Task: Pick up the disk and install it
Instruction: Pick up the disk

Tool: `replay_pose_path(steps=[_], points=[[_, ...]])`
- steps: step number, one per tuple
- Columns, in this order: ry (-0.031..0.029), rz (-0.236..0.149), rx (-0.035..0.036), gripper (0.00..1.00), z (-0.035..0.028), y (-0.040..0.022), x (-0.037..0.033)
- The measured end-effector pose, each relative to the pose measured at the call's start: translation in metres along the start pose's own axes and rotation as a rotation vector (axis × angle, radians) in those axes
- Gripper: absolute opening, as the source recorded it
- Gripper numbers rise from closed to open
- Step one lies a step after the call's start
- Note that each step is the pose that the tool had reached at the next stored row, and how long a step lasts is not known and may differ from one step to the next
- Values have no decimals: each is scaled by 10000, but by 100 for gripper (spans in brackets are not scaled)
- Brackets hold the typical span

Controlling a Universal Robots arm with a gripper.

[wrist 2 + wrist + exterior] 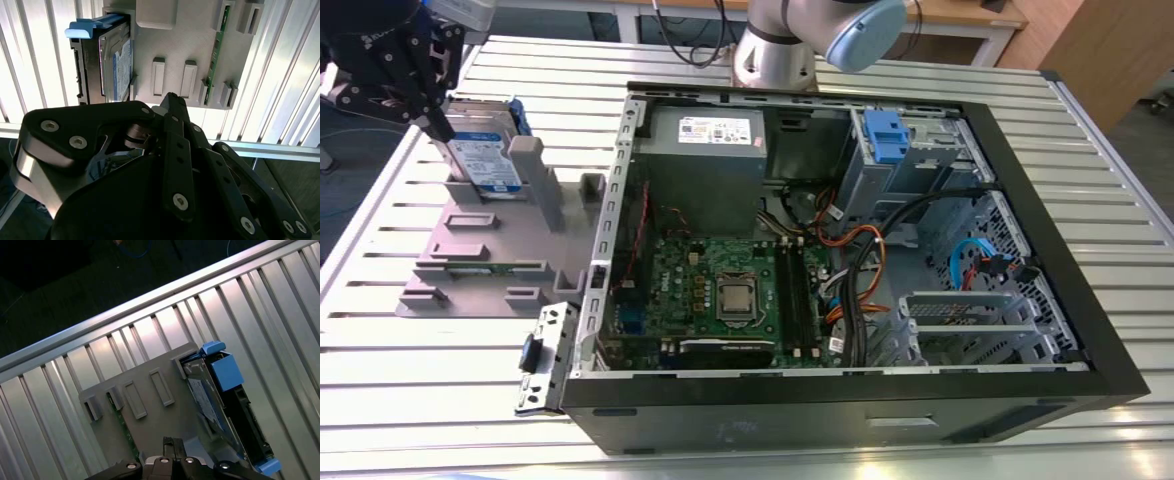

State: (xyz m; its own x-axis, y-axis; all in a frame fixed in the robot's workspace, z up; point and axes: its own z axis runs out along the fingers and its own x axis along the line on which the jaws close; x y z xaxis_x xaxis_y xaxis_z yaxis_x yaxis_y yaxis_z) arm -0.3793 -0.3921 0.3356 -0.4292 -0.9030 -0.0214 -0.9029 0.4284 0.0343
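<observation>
The disk [491,160] is a silver drive with a white-and-blue label in a blue bracket. It stands on edge in a slot at the far end of the grey plastic stand [480,250], at the exterior view's left. My black gripper [440,125] hangs just beside the disk, on the side away from the computer, with its fingers shut and nothing between them. In both wrist views the disk [117,65] [215,400] sits in the stand [190,40] [150,410] a little beyond the gripper [172,97] [170,442], apart from it.
An open computer case [854,250] lies at the exterior view's right, with a motherboard, cables, a grey power-supply box [707,135] and a drive bay with a blue bracket [887,135]. The arm's base [781,50] stands behind the case. The slatted metal table's edge [125,305] is close by.
</observation>
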Motion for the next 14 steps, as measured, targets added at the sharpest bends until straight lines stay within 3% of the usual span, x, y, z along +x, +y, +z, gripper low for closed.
replay_pose_path(steps=[14], points=[[3,-94,-2,11,0,0,0]])
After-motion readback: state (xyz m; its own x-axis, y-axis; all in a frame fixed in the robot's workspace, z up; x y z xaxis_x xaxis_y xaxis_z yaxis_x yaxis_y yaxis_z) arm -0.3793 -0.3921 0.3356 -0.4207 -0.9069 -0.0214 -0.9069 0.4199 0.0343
